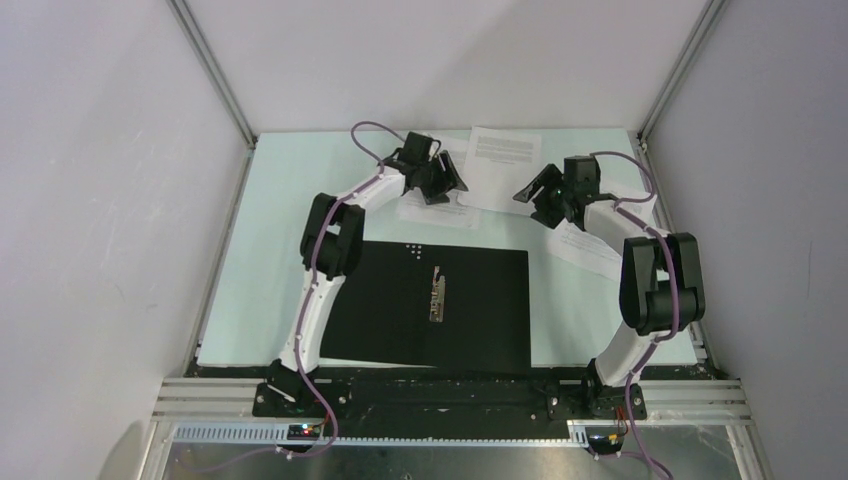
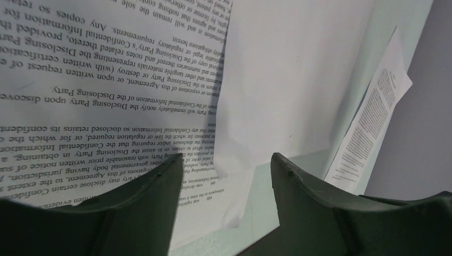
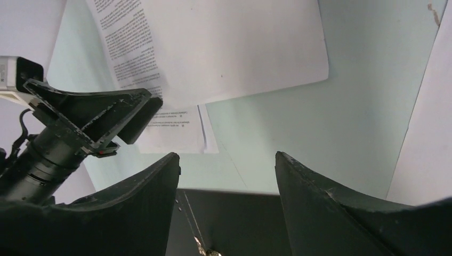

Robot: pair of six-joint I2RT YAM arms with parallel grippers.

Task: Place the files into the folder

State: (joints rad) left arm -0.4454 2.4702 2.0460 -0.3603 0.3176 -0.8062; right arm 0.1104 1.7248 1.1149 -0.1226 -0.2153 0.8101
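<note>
Step in hand: first pick-up. No files are in yet.

Folder (image 1: 430, 305) lies open, black side up, lower centre of the table (image 1: 260, 250), with the clip (image 1: 437, 293) near its middle. All three files lie beyond its far edge:
- Middle sheet (image 1: 505, 160), upper centre.
- Left sheet (image 1: 432, 212), its corner under the middle one.
- Right sheet (image 1: 585, 250), partly under the right arm.

Left jaws are wide open and empty, low over the overlap of the left and middle sheets. Right jaws are wide open and empty, hovering between the middle and right sheets.

Next move, as I judge it: press or pinch one sheet at a free edge, then slide it down onto the black panel. The paper lies flat, so there is little to grip, and the overlap may drag two sheets at once.

Room: the two arms are near each other and the back wall is close. There is bare table left of the folder.
</note>
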